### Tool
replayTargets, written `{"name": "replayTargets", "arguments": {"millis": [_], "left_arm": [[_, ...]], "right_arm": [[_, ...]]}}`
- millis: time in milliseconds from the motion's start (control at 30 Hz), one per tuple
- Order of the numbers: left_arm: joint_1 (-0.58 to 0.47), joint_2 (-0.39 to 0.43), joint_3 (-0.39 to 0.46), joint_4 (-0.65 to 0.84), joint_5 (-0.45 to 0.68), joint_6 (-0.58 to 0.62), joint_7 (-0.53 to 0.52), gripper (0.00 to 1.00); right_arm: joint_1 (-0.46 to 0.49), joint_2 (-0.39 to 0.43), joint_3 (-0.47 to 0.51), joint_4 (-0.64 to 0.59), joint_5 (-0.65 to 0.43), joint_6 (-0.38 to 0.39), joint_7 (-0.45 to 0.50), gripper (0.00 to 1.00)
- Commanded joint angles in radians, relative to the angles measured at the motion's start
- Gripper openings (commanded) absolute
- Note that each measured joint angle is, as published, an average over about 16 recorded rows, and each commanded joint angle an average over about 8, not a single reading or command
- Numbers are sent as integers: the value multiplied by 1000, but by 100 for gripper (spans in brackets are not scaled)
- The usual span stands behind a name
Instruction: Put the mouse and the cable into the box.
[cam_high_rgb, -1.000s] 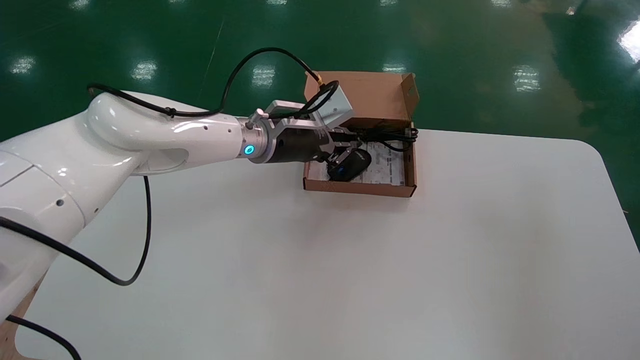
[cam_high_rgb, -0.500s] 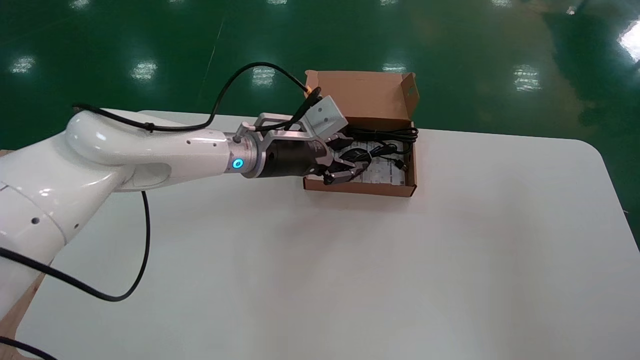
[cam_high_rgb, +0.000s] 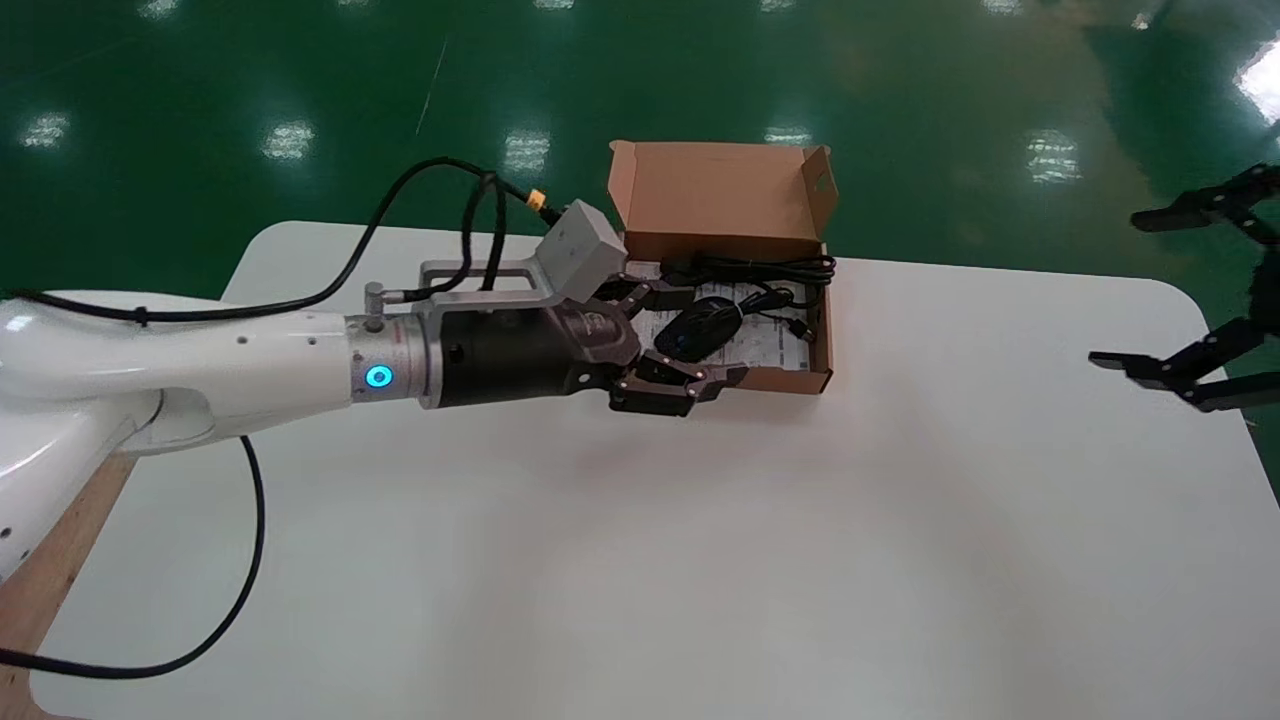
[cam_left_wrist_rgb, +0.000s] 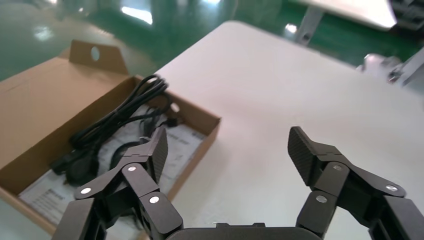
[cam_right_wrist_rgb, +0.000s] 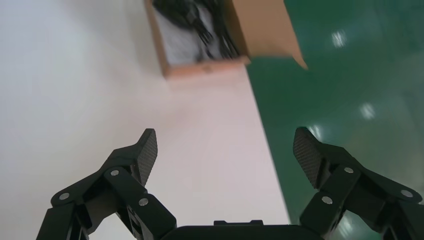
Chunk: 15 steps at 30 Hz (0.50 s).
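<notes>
Brown cardboard box (cam_high_rgb: 826, 335) sits at the far middle of the white table (cam_high_rgb: 700, 560) in the head view, with its lid (cam_high_rgb: 715, 190) standing open on the far side. Black mouse (cam_high_rgb: 705, 325) lies inside the box on a printed leaflet (cam_high_rgb: 780, 345). Black cable (cam_high_rgb: 765, 268) is bundled inside too, along the far wall, just beside the mouse. Left gripper (cam_high_rgb: 692, 338) reaches in from the left at the box's left end, spread wide and holding nothing. 1 finger is over the box interior, the other over the near wall. Right gripper (cam_high_rgb: 1150, 290) hangs at the table's right edge, well apart from the box, wide open and empty.

Left wrist view: left gripper (cam_left_wrist_rgb: 230, 150) is wide open with nothing between its 2 fingers (cam_left_wrist_rgb: 159, 149). 1 finger is over the box (cam_left_wrist_rgb: 212, 122), the other over bare table (cam_left_wrist_rgb: 280, 85). Cable (cam_left_wrist_rgb: 125, 112) lies coiled on the leaflet (cam_left_wrist_rgb: 182, 142). The finger hides part of the box contents, so the mouse cannot be made out here.

Right wrist view: right gripper (cam_right_wrist_rgb: 225, 150) is wide open and empty, over the table (cam_right_wrist_rgb: 75, 100) edge next to green floor (cam_right_wrist_rgb: 350, 75). Box (cam_right_wrist_rgb: 205, 67) is far off with dark contents inside, too small to tell apart.
</notes>
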Motion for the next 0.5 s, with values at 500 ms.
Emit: {"name": "replayTargets", "arguments": {"millis": [500], "left_arm": [[175, -201, -282, -219, -62, 218, -35, 100]], "right_arm": [[-278, -59, 159, 113, 281, -26, 70, 100]]}}
